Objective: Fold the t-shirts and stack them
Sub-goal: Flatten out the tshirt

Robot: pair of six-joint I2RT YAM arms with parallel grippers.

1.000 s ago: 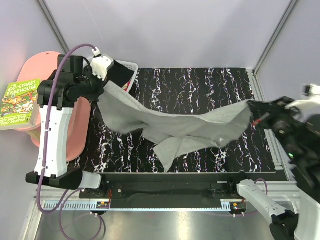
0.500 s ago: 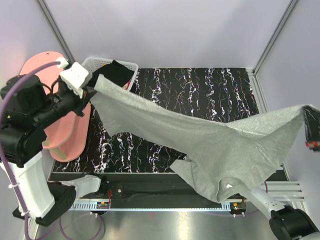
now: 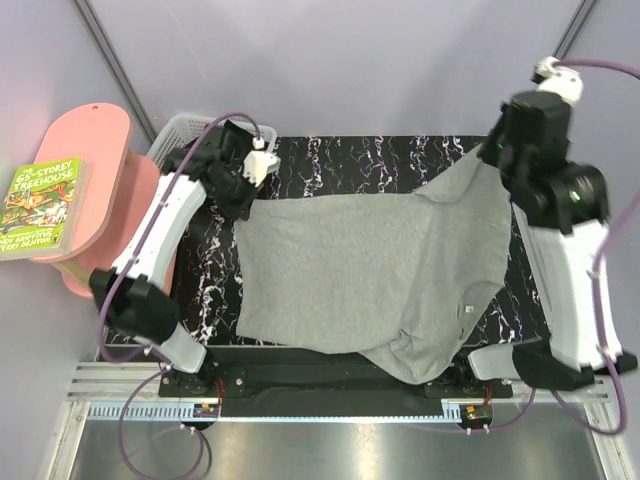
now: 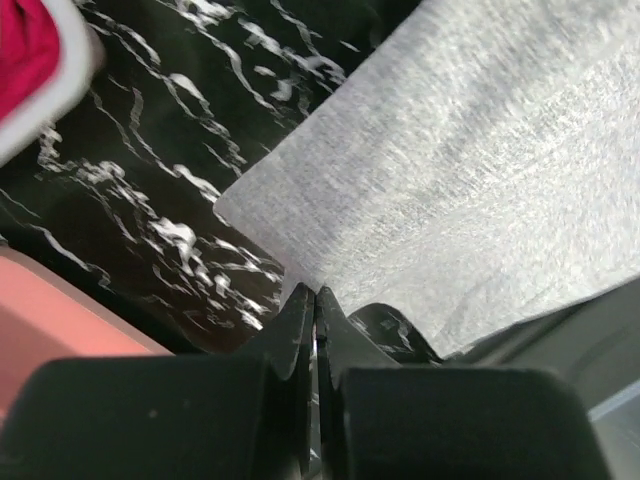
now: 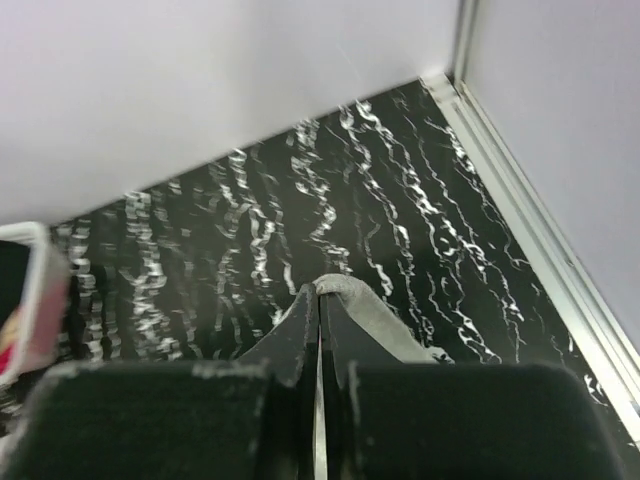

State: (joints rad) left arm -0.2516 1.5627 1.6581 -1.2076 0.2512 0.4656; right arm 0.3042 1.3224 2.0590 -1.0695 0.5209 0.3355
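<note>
We log the left gripper (image 4: pixel 316 296) and right gripper (image 5: pixel 318 288) each clamped on a far corner of the light heather-grey cloth t-shirt (image 3: pixel 370 265), spread over the black marbled table (image 3: pixel 400 160). Its bunched near hem appears to overhang the edge, so releasing now may let it slide off.

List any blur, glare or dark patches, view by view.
Top external: sharp and evenly lit across the grey t-shirt. Left wrist: the cloth and basket rim are smeared, left gripper dark. Right wrist: table pattern slightly soft, right gripper in shadow.
</note>
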